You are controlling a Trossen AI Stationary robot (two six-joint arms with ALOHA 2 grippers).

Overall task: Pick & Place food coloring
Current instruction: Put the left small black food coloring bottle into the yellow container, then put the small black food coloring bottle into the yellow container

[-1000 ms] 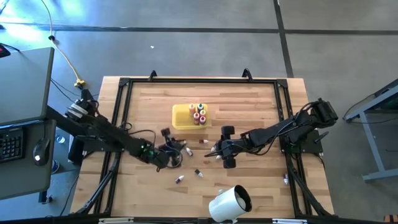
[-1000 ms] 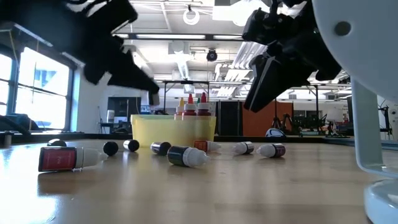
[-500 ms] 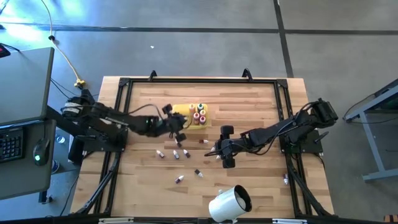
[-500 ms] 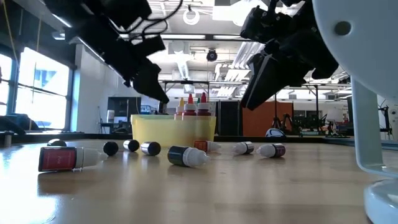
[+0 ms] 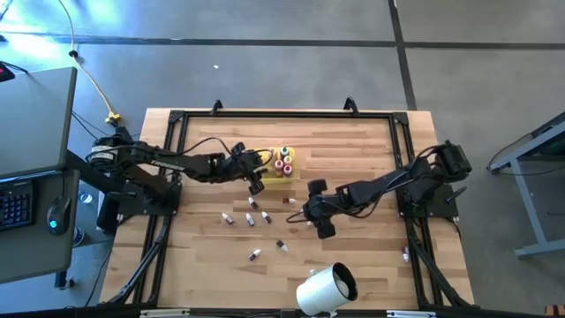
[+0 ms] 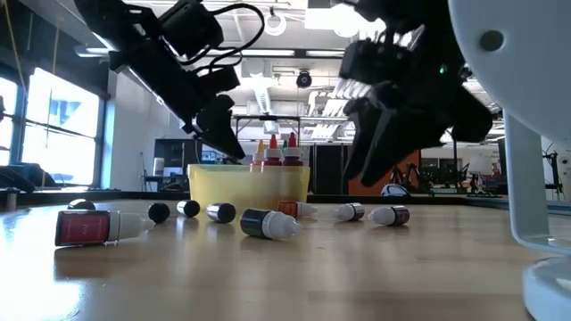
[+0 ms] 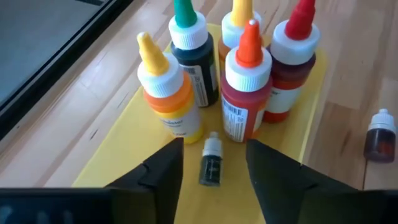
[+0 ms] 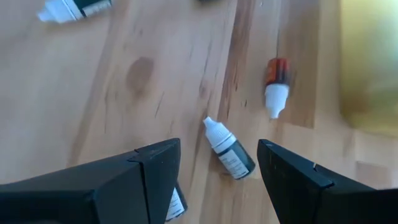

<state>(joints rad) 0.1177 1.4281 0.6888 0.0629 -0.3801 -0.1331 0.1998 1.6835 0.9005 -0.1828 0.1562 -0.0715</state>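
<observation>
My left gripper stands open over the yellow tray, at the tray's near left part. A small dark food coloring bottle with a white cap lies on its side on the tray, between the fingers and free of them. Beyond it several larger dropper bottles stand upright on the tray. My right gripper hangs open above the table's middle, over a small dark bottle with a white cap that lies flat on the wood. An orange bottle lies just past it.
Several more small bottles lie scattered on the wood near the table's front and middle. A large white cylinder lies at the near edge. A black frame runs around the tabletop.
My left gripper has swung from the near left part of the table toward the far edge, ending over the yellow tray. My right gripper has sunk a little toward the table.
</observation>
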